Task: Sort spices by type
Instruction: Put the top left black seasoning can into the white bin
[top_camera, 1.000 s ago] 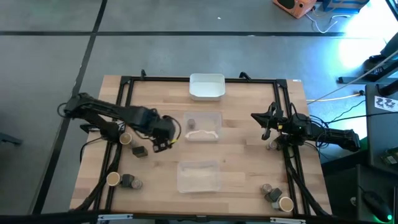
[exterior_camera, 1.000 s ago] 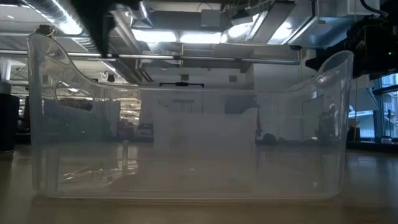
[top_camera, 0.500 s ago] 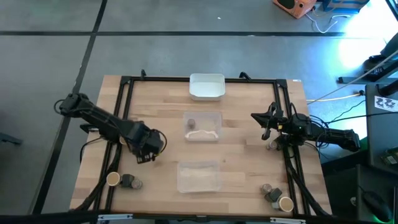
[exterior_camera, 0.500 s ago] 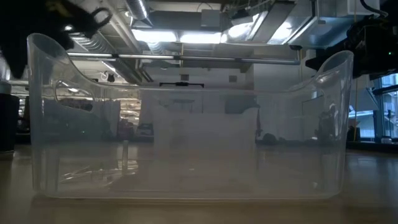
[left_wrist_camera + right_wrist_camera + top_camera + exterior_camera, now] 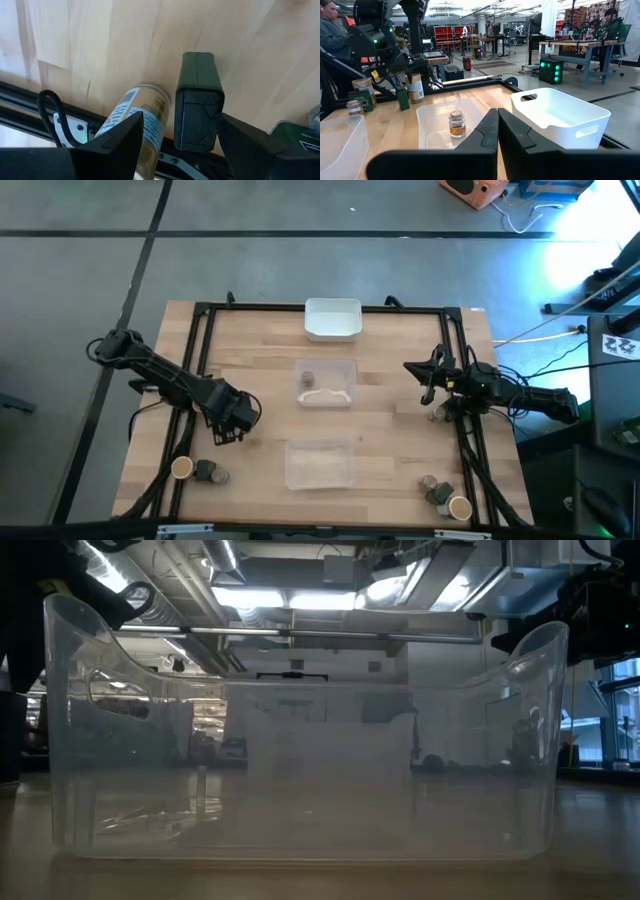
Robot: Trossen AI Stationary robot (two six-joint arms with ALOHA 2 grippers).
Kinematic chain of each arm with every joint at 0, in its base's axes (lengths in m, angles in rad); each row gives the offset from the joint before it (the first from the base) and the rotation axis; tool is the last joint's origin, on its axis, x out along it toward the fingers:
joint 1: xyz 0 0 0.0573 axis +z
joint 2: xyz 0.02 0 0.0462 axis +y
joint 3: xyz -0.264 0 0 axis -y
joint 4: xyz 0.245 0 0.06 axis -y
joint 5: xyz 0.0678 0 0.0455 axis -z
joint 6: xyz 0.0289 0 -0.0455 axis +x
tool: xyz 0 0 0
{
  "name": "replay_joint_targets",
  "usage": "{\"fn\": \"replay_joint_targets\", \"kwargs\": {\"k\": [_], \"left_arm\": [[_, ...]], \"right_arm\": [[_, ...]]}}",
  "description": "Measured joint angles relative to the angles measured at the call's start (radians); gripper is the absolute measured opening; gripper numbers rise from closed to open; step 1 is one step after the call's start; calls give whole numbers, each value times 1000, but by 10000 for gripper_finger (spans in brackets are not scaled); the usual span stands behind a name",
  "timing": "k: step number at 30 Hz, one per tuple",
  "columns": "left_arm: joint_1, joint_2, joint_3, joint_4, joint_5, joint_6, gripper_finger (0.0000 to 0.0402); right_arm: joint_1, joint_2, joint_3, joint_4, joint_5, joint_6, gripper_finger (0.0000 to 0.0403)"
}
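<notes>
your left gripper [image 5: 228, 427] has swung back from beside the middle clear tray [image 5: 326, 383] to the table's left side, so you're lining up on the next spice. its fingers stand apart around the dark green tin [image 5: 196, 101], not yet touching, with a tan jar [image 5: 135, 120] just beside. the right gripper [image 5: 428, 380] waits shut, empty, at the right rail.
</notes>
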Motion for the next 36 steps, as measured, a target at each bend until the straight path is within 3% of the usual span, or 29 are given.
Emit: {"fn": "replay_joint_targets", "kwargs": {"k": [16, 25, 36], "left_arm": [[1, 4, -10, 12, 37, -43, 235], [1, 4, -86, 100, 59, -50, 233], [1, 3, -87, 151, 79, -35, 138]], "right_arm": [[0, 0, 0, -1, 1, 0, 12], [0, 0, 0, -1, 1, 0, 12], [0, 0, 0, -1, 1, 0, 12]]}}
